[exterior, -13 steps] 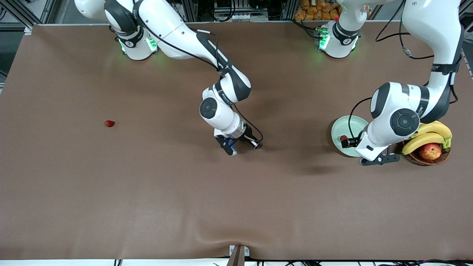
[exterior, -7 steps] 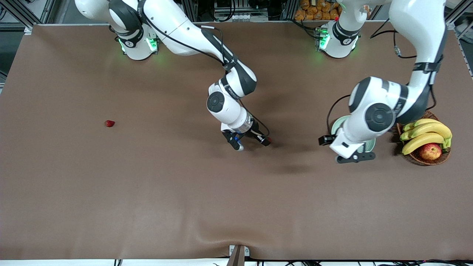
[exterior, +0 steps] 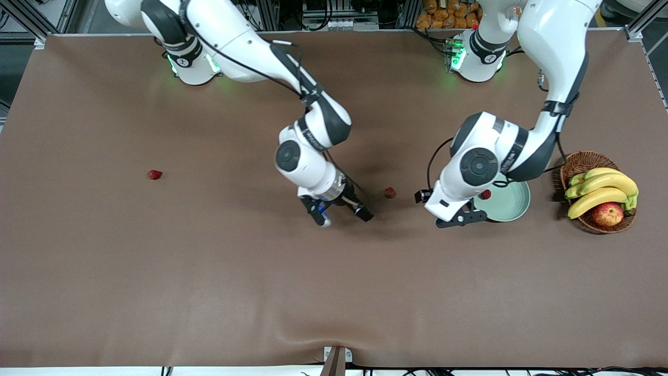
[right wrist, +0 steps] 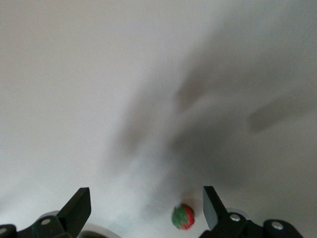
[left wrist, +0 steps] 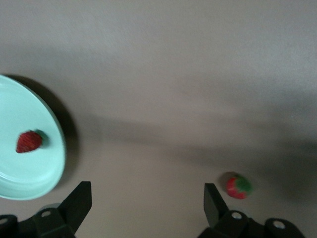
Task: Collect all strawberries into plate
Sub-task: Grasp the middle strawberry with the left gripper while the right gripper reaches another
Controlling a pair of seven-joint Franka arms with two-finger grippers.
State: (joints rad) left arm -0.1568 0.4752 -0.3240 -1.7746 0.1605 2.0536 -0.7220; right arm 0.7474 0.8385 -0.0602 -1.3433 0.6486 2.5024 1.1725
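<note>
— Looking down from the front, what do we have on the table (exterior: 209, 292)?

— We count three strawberries. One (exterior: 486, 195) lies in the plate (exterior: 514, 206), close to its rim at the edge toward the right arm's end. A second (exterior: 389, 192) sits on the bare cloth between our two grippers. A third (exterior: 154, 174) lies well apart from everything, toward the right arm's end of the table.

— And our left gripper (exterior: 443, 211)?

— It hangs over the cloth just beside the plate, empty, with its fingers (left wrist: 79, 201) spread wide. In its wrist view we see the plate (left wrist: 29, 171) with its berry (left wrist: 28, 141), and the middle berry (left wrist: 238, 186) just beside one fingertip.

— Our right gripper (exterior: 342, 215)?

— Low over the cloth near the middle berry, toward the right arm's end from it. Its fingers (right wrist: 210, 203) stand apart too, with nothing between them; the berry (right wrist: 183, 216) shows near one fingertip.

— Anything else?

— A wicker basket (exterior: 587, 162) with bananas (exterior: 603, 190) and an apple (exterior: 608, 214) stands beside the plate, at the left arm's end.
</note>
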